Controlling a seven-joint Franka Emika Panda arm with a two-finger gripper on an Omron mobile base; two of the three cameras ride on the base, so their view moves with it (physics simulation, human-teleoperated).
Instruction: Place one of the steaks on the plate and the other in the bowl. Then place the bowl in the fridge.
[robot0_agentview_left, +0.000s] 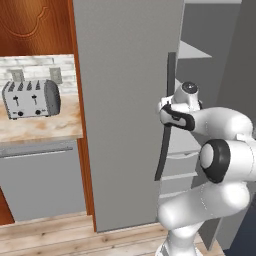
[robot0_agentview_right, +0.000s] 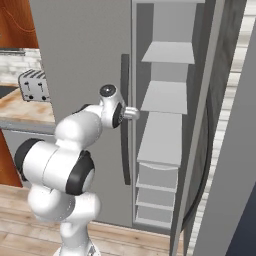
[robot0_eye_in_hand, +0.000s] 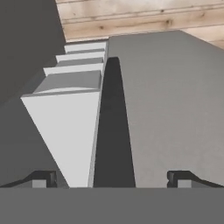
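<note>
Arm (robot0_agentview_left: 220, 165) up front, gripper (robot0_eye_in_hand: 113, 178) wide open and empty, facing the handle (robot0_eye_in_hand: 113, 131) of the fridge (robot0_agentview_left: 125, 100). Steaks and bowl aren't visible, so this looks like door work; the next move likely calls for backing away. Left base view shows a toaster (robot0_agentview_left: 31, 98); right base view shows the bare shelves (robot0_agentview_right: 167, 52) behind the open right door.

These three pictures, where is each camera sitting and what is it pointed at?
Left base view: behind the arm's left, facing the fridge and toaster; arm lower right.
Right base view: behind its right, facing the open fridge shelves; arm lower left.
Hand view: on the hand, looking down the black handle; open gripper.
Shared: fridge, handle.
</note>
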